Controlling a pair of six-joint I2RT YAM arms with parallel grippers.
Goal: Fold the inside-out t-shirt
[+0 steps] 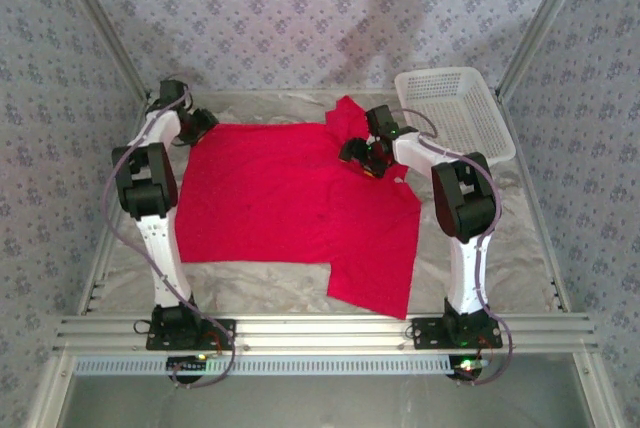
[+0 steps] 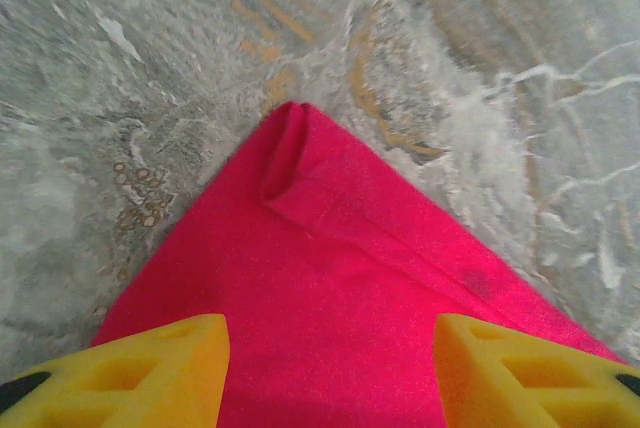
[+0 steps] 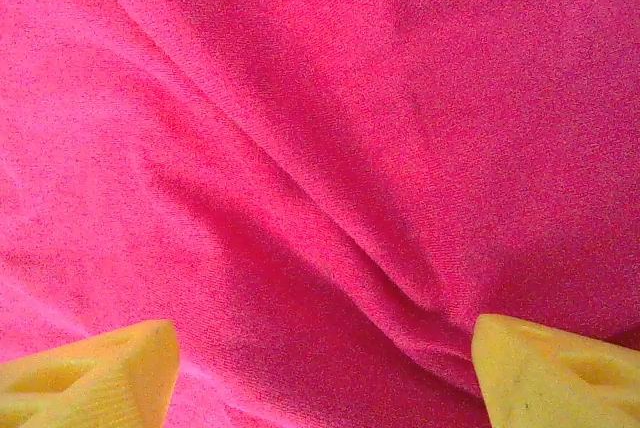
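Observation:
The inside-out t-shirt [image 1: 290, 198] lies spread flat and red on the table, one part reaching toward the near right and a sleeve bunched at the far right. My left gripper [image 1: 200, 123] hovers over its far left corner. In the left wrist view that corner [image 2: 300, 128] has a small folded hem, and the left gripper [image 2: 330, 378] stands open above the cloth [image 2: 340, 278]. My right gripper [image 1: 365, 156] is over the far right part of the shirt. The right wrist view has creased cloth [image 3: 300, 148] under the open right gripper [image 3: 325, 378], its yellow fingers [image 3: 90, 373] apart.
A white lattice basket [image 1: 455, 108] stands at the far right corner. The table's grey marbled cover [image 1: 500, 228] shows around the shirt. Patterned walls close in the back and both sides, and a metal rail [image 1: 320, 333] runs along the near edge.

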